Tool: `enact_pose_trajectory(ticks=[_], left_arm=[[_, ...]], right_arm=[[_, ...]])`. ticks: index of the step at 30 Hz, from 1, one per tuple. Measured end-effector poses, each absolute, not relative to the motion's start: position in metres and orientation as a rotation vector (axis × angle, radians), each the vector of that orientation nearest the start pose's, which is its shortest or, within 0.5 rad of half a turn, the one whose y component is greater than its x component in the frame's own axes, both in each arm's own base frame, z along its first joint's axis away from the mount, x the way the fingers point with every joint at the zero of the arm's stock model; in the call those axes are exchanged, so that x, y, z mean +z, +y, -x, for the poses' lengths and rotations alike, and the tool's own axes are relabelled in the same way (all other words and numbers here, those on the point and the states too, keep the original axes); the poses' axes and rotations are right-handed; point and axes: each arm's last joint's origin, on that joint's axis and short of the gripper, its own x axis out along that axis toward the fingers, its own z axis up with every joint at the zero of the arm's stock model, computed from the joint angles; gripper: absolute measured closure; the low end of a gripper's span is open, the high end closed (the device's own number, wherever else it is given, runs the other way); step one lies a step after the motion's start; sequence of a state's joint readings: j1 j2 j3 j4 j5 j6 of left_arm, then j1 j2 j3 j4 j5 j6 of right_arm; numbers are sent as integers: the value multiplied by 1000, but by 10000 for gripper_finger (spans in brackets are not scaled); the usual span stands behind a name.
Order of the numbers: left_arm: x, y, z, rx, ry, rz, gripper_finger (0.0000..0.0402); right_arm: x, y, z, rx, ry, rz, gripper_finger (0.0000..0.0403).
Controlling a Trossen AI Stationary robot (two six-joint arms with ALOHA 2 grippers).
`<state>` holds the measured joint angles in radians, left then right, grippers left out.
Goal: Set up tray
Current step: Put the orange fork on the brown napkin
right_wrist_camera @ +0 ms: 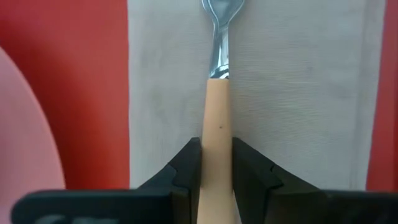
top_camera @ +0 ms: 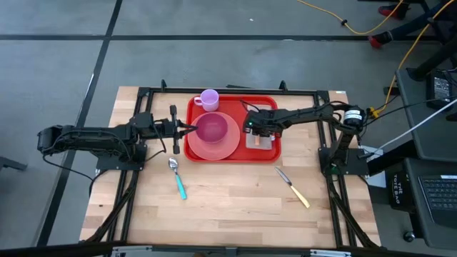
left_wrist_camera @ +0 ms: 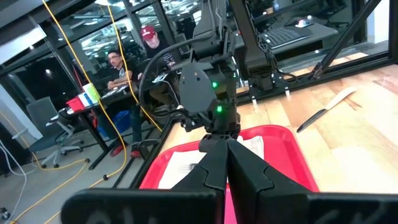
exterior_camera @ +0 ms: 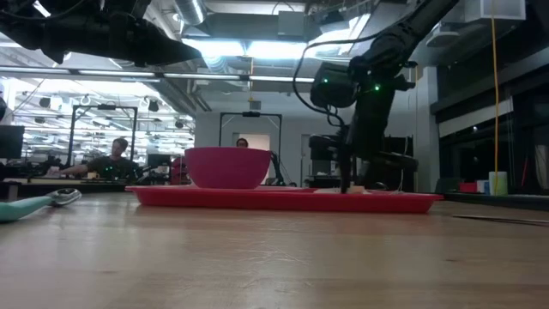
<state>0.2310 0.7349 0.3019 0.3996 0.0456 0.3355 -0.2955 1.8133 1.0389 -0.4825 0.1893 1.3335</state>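
Red tray (top_camera: 269, 145) sits upper centre of the high view, on the wooden table (top_camera: 228, 207). On it: pink plate (top_camera: 223, 149) with pink bowl (top_camera: 212, 128) at the tray's left, white napkin (top_camera: 268, 142) at its right. Pink cup (top_camera: 208, 100) stands at the tray's top-left corner.

Right gripper (right_wrist_camera: 216, 163) is down over the napkin, fingers clamped on the peach handle of a utensil (right_wrist_camera: 217, 106); its metal neck points away over the napkin, head mostly cut off, so fork or spoon is unclear. In the low view the gripper reaches down to tray level.

Left gripper (left_wrist_camera: 225, 163) hovers at the tray's left edge, centre-left in the high view, fingers closed on nothing visible.

Step in hand, as I judge it: laying this utensil on the napkin. Next move calls for releasing it flat and lifting straight up without dragging the napkin.

Still off the tray, lower in the high view: teal-handled spoon (top_camera: 177, 178) lower left, yellow-handled knife (top_camera: 293, 187) lower right. Likely to be fetched next.
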Motion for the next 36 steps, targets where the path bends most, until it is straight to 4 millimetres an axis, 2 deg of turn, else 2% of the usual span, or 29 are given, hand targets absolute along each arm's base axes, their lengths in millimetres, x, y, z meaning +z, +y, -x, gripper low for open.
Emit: enact_pose_trajectory(ticks=[21, 28, 36], left_arm=[[229, 37, -164, 178, 64, -330, 397], [229, 37, -164, 178, 64, -330, 398], [229, 37, -164, 178, 64, -330, 399]], right_arm=[[141, -102, -316, -1180, 781, -1192, 331], [153, -100, -314, -1157, 754, -1196, 331], [154, -99, -310, -1175, 777, -1181, 331]])
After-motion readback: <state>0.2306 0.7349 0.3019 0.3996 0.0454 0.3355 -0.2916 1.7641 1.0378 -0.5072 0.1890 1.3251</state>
